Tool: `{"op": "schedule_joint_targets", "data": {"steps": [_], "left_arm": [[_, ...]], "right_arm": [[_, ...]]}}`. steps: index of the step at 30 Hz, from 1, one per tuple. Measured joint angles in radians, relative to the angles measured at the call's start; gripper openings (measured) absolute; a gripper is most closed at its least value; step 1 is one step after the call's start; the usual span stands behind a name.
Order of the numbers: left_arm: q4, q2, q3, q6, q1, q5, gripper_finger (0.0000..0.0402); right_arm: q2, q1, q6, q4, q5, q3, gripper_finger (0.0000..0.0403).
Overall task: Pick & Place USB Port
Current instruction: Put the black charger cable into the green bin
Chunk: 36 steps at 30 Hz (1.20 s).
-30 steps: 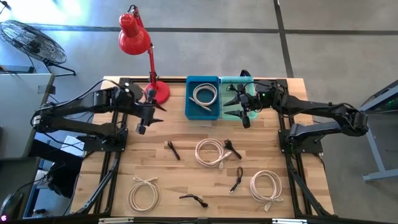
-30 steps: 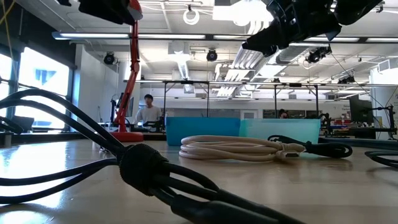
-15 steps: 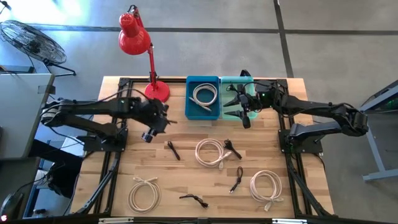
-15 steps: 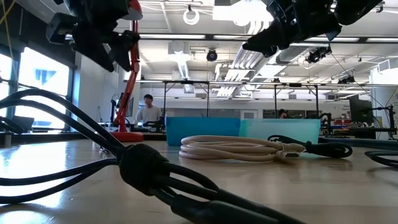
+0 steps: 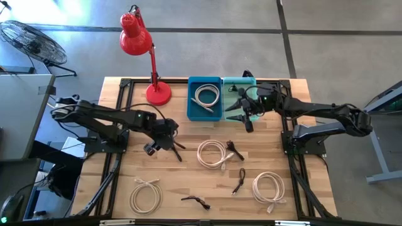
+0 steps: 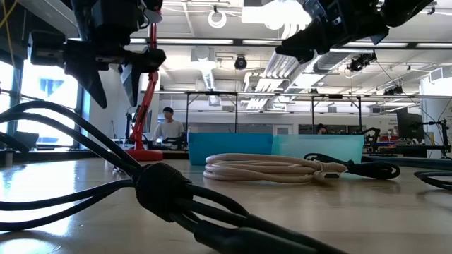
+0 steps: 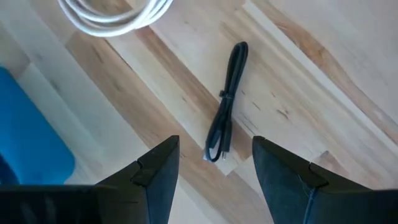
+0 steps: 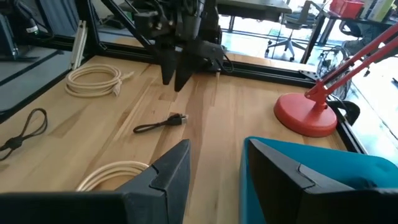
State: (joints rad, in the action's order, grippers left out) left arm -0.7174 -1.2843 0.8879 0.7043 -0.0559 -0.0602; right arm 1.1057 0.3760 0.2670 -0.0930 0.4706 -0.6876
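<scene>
— Left gripper (image 7: 214, 171): where, and how set?

— Over the table (image 5: 125, 169), fingers partly open, nothing held. Short black USB cable (image 7: 225, 102) lies flat on the wood directly below the gap, just beside a white cable coil (image 5: 212, 153).

— Right gripper (image 5: 242, 115)?

— Above the teal bin (image 5: 237, 83), fingers parted, empty. Blue bin (image 5: 204, 114) alongside holds a white coil.

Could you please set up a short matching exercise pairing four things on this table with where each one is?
Things:
1. white cable coil
2. red desk lamp
3. left gripper
4. right gripper

Places:
A. over the teal bin
B. above the short black cable
C. inside the blue bin
D. at the table's far left corner

Pairs: 1-C, 2-D, 3-B, 4-A
</scene>
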Motion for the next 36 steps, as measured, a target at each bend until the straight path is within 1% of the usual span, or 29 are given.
{"op": "schedule_joint_targets", "data": {"steps": [3,7,13,16,19,22,27,36], "left_arm": [[0.010,-0.024,0.000,-0.028,0.003,-0.001,0.0198],[0.014,-0.060,0.001,-0.028,0.003,0.000,0.0198],[0.019,-0.143,0.001,-0.028,0.003,0.027,0.0198],[0.031,-0.177,0.001,-0.028,0.003,0.026,0.0198],[0.052,-0.206,0.001,-0.028,0.003,0.026,0.0198],[0.073,-0.219,0.002,-0.032,0.003,0.019,0.0198],[0.088,-0.220,0.002,-0.036,0.003,0.011,0.0198],[0.089,-0.220,0.002,-0.046,0.003,0.016,0.0198]], "right_arm": [[0.000,-0.015,0.000,0.002,0.000,0.000,0.0150],[0.000,-0.036,0.000,0.010,0.000,0.000,0.0151],[0.000,-0.066,0.000,0.044,-0.003,0.000,0.0150],[0.000,-0.084,0.001,0.052,-0.023,0.000,0.0151],[0.000,-0.105,0.003,0.052,-0.081,0.000,0.0150],[0.000,-0.124,0.004,0.052,-0.137,0.000,0.0150],[0.000,-0.149,0.004,0.053,-0.179,0.000,0.0151],[0.000,-0.156,0.008,0.059,-0.185,0.000,0.0152]]}}
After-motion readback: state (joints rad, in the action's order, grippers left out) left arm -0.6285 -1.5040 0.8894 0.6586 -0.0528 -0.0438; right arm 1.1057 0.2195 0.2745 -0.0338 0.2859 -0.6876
